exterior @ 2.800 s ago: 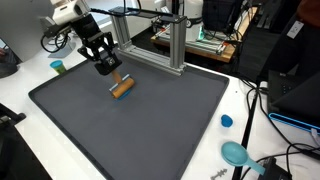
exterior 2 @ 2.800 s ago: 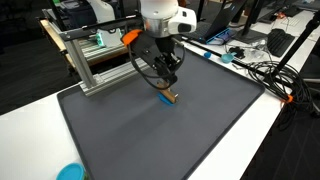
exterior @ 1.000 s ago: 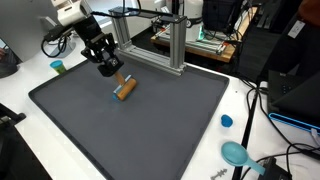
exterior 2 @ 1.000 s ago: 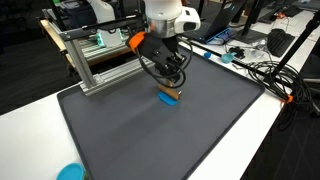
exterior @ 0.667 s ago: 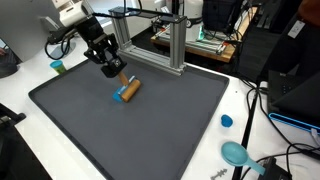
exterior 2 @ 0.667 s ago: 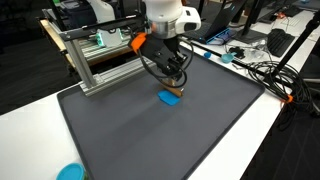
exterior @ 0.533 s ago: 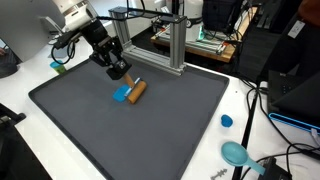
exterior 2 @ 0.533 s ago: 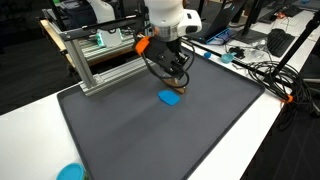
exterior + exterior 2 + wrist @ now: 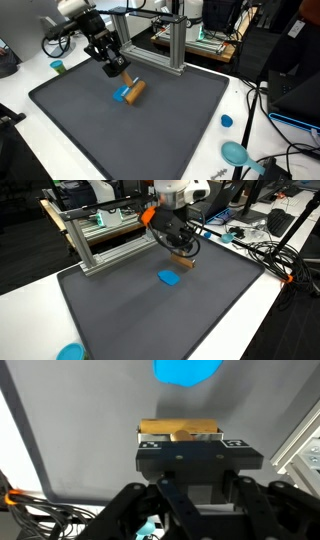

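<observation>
My gripper (image 9: 182,250) hangs over the dark grey mat (image 9: 120,310), shut on the handle of a brown wooden roller (image 9: 184,253). The roller is held a little above the mat. In the wrist view the roller (image 9: 180,429) lies crosswise in front of the jaws of the gripper (image 9: 180,436). A flat blue piece (image 9: 169,278) lies on the mat just beside and below the roller, apart from it. It shows at the top edge of the wrist view as a blue piece (image 9: 186,370). In an exterior view the roller (image 9: 135,88) appears next to the blue piece (image 9: 121,95), under the gripper (image 9: 123,76).
An aluminium frame (image 9: 100,242) stands at the back edge of the mat, close behind the arm. A teal scoop (image 9: 236,153) and a small blue cap (image 9: 226,121) sit on the white table beside the mat. A green cup (image 9: 58,67) stands at the far corner. Cables lie at the table's side (image 9: 262,252).
The gripper has lifted and carried the wooden roller sideways off the blue piece, which now lies uncovered on the mat. The jaws stayed shut.
</observation>
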Tool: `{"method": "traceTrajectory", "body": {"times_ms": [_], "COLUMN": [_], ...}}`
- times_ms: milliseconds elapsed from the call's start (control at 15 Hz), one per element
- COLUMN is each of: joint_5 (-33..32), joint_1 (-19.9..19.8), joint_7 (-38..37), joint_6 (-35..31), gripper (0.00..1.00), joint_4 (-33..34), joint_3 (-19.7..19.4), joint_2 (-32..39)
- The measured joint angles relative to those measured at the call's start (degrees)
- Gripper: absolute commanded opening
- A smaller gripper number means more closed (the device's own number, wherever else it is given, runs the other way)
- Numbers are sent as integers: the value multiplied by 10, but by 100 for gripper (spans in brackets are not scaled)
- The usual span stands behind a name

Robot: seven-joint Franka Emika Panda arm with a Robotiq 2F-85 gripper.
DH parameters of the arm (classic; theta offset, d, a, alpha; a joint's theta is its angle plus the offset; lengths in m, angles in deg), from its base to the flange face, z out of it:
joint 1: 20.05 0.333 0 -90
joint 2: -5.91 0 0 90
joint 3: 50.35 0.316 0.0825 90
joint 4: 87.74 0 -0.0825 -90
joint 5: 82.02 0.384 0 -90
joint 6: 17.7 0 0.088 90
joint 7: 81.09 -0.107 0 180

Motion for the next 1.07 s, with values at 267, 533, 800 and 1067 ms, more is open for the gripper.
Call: {"method": "traceTrajectory", "body": {"times_ms": [267, 533, 800, 1067], "joint_5": [-30, -101, -169, -178], "joint_1": [10, 37, 54, 62], "joint_7": [-46, -147, -247, -311], "joint_6": [-1, -16, -66, -30], "gripper": [22, 22, 22, 22], "joint_4": [3, -10, -68, -116], "joint_3": [-17, -42, -58, -58], "joint_2": [-65, -76, -100, -178]}}
